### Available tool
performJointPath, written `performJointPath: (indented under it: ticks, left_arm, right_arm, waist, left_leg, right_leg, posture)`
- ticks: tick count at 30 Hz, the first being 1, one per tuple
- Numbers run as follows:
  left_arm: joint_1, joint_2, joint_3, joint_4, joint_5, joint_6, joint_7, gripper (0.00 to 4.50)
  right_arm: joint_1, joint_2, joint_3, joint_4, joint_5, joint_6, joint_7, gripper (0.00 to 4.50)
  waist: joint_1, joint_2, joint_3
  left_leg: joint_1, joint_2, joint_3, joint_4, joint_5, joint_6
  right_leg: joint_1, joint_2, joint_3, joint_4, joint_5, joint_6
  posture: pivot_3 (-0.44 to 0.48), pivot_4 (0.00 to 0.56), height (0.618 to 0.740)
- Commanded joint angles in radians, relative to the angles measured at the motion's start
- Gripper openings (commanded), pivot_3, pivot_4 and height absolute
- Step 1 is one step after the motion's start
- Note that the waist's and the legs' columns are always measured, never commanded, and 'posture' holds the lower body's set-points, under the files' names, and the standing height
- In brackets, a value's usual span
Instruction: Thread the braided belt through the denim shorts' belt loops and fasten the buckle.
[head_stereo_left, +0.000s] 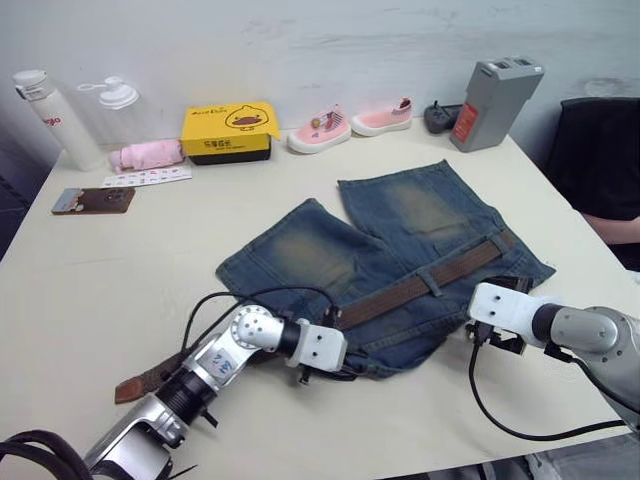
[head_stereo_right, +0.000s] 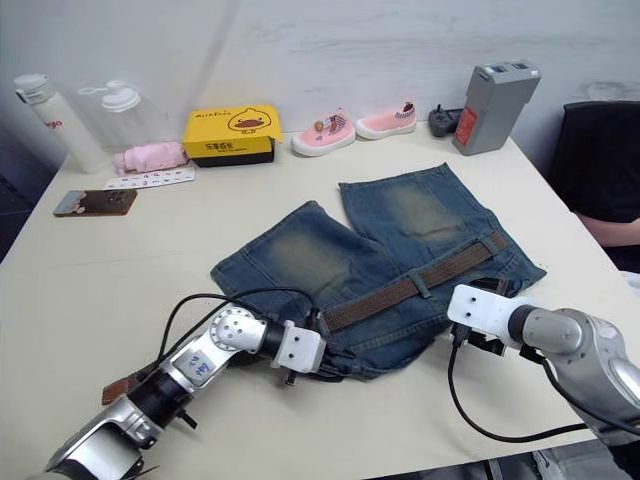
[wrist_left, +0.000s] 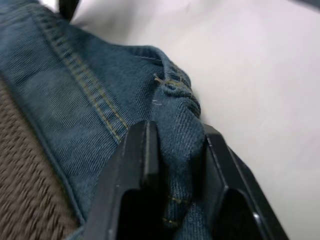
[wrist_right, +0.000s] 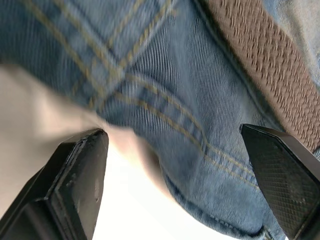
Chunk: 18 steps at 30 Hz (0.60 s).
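We see the denim shorts (head_stereo_left: 390, 262) spread flat near the middle of the table (head_stereo_left: 90, 290), the 2 legs fanning toward 10 and 12 o'clock and the waistband along the edge nearest us. The braided belt (head_stereo_left: 420, 285) lies along that waistband, its long axis running from about 8 o'clock up to 2 o'clock. It passes under 1 of the belt loops (head_stereo_left: 431, 279) near mid-waist. Its lower end trails off the cloth onto the bare table at 8 o'clock, beside the left arm; we cannot make out the buckle.

The left gripper (wrist_left: 172, 165) sits at the waistband's 7 o'clock corner, its 2 black fingers (wrist_left: 142, 165) pinching a raised fold of denim between them, with the belt's brown weave just beside it. The right gripper (wrist_right: 175, 175) hovers at the waistband's 4 o'clock end, its fingers spread wide over the hem with nothing between them, the belt crossing beyond one fingertip.

Along the table's far edge at 11 to 1 o'clock stand 2 bottles (head_stereo_left: 50, 120), a yellow box (head_stereo_left: 228, 130), pink shoes (head_stereo_left: 350, 124) and a grey box (head_stereo_left: 495, 104).
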Motion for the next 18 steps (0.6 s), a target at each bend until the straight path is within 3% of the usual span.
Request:
performJointPath:
  ticks: [1,6,14,17,18]
  left_arm:
    - [0.030,0.138,0.116,0.068,0.026,-0.086,-0.020,1.37]
    - [0.061,0.275,0.194,0.139,0.007,-0.278,-0.072,1.37]
    - [0.105,0.253,0.240,0.106,-0.008,-0.252,-0.063,1.37]
    - [0.102,0.252,0.249,0.145,0.015,-0.275,-0.059,1.31]
    - [0.095,0.254,0.252,0.169,0.026,-0.290,-0.056,1.31]
  right_arm:
    - [0.013,0.008,-0.016,-0.033,0.004,-0.011,0.025,4.50]
    - [0.007,0.035,0.017,-0.043,-0.027,-0.038,0.020,4.50]
    - [-0.044,0.142,0.128,-0.011,-0.144,-0.042,-0.017,4.50]
    - [-0.074,0.173,0.153,0.008,-0.184,-0.015,-0.011,3.75]
    - [-0.081,0.179,0.156,0.015,-0.188,-0.003,-0.005,3.17]
  waist:
    - [0.000,0.003,0.000]
    - [-0.002,0.008,-0.002]
    - [-0.006,0.002,-0.007]
    - [-0.006,0.003,-0.008]
    - [-0.005,0.003,-0.008]
  left_leg:
    - [0.000,0.000,0.000,0.000,0.000,0.000]
    - [0.002,0.000,0.001,-0.005,0.000,-0.001]
    - [0.003,0.000,0.003,-0.008,-0.002,-0.003]
    - [0.003,0.000,0.002,-0.008,-0.002,-0.003]
    - [0.003,0.000,0.002,-0.008,-0.002,-0.003]
  right_leg:
    - [0.000,0.000,-0.001,0.000,0.000,-0.001]
    - [-0.002,0.000,-0.001,0.004,-0.001,-0.002]
    - [-0.002,0.000,-0.001,0.004,-0.001,-0.002]
    - [-0.002,0.000,-0.001,0.005,-0.001,-0.002]
    - [-0.002,0.000,-0.001,0.005,-0.001,-0.002]
  posture:
    - [0.000,0.150,0.712]
    - [0.000,0.150,0.712]
    - [0.000,0.150,0.712]
    - [0.000,0.150,0.712]
    - [0.000,0.150,0.712]
